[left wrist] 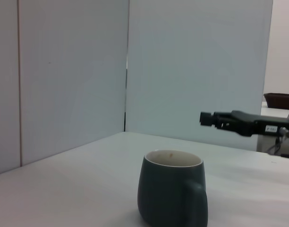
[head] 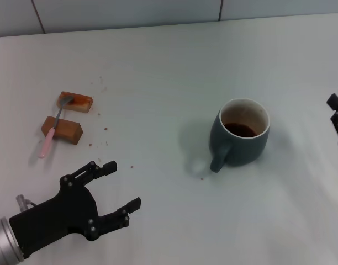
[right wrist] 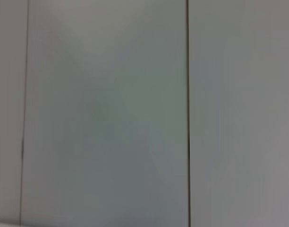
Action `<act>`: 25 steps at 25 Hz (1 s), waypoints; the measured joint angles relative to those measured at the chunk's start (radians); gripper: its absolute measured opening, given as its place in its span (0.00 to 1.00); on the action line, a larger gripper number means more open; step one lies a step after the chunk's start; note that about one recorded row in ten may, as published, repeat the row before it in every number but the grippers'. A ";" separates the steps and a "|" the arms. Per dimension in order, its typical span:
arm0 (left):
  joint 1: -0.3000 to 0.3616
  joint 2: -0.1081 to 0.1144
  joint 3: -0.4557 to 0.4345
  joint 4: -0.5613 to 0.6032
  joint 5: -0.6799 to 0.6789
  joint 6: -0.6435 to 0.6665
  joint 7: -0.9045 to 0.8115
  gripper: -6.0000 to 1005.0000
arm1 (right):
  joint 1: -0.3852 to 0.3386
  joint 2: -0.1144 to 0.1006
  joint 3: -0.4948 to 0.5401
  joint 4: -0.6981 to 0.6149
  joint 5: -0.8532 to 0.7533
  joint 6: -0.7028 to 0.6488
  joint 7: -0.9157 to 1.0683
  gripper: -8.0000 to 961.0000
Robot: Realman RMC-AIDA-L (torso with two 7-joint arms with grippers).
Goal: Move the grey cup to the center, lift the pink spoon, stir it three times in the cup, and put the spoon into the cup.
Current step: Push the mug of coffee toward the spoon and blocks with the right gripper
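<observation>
The grey cup (head: 242, 138) stands upright right of the table's middle, its handle (head: 218, 157) turned toward the near left and dark brown liquid inside. In the left wrist view the cup (left wrist: 169, 196) is straight ahead. The pink spoon (head: 52, 131) lies at the far left across two brown blocks, its bowl on the farther block and its pink handle toward me. My left gripper (head: 123, 185) hovers open and holds nothing at the near left, below the spoon and well left of the cup. My right gripper (head: 337, 113) sits at the right edge, apart from the cup, and also shows in the left wrist view (left wrist: 239, 123).
Two brown blocks (head: 76, 102) (head: 62, 129) carry the spoon. Small crumbs (head: 105, 128) dot the white table near them. Pale wall panels (head: 158, 11) close the far edge. The right wrist view shows only wall.
</observation>
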 joint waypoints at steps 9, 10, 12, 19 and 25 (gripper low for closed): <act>-0.004 -0.001 0.001 -0.004 -0.001 0.001 0.001 0.82 | 0.059 0.002 -0.027 0.099 -0.013 0.121 -0.109 0.17; -0.004 -0.001 0.001 -0.004 -0.001 0.001 0.001 0.82 | 0.067 0.002 -0.028 0.115 -0.014 0.127 -0.130 0.14; -0.005 -0.001 0.004 -0.005 -0.003 0.001 0.001 0.82 | 0.083 0.002 -0.035 0.137 -0.023 0.147 -0.146 0.09; -0.006 -0.002 0.012 -0.008 -0.015 0.002 0.019 0.81 | 0.143 0.003 -0.058 0.195 -0.054 0.210 -0.148 0.01; -0.007 -0.002 0.012 -0.012 -0.015 0.002 0.019 0.81 | 0.178 0.004 -0.059 0.242 -0.062 0.227 -0.148 0.01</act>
